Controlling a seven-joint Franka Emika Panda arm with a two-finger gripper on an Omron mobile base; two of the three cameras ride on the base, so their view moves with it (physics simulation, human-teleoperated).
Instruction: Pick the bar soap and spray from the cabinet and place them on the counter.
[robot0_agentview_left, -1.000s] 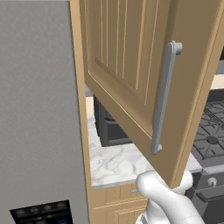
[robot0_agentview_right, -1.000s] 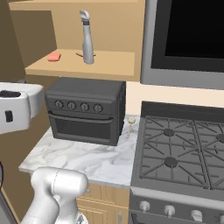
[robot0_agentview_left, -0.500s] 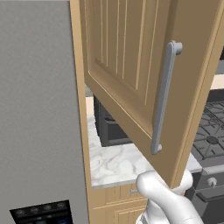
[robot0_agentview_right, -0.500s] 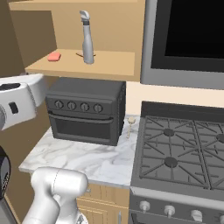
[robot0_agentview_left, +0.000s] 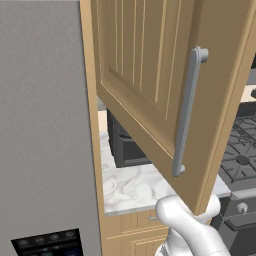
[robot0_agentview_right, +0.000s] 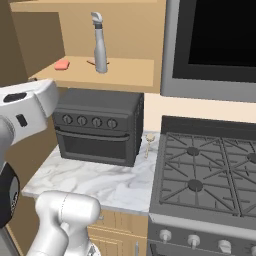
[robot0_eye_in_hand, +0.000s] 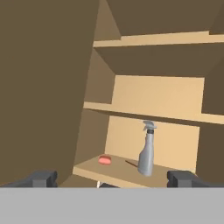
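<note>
My tool (robot0_eye_in_hand: 109, 178) has its tips spread wide apart, gripping nothing, and faces the open cabinet (robot0_eye_in_hand: 148, 109). The spray (robot0_eye_in_hand: 147, 154) stands upright on the lowest shelf (robot0_eye_in_hand: 122, 171). The bar soap (robot0_eye_in_hand: 105, 160) lies on the same shelf, left of the spray and apart from it. The marble surface (robot0_agentview_right: 95, 180) sits below, carrying a dark toaster oven (robot0_agentview_right: 98, 125).
</note>
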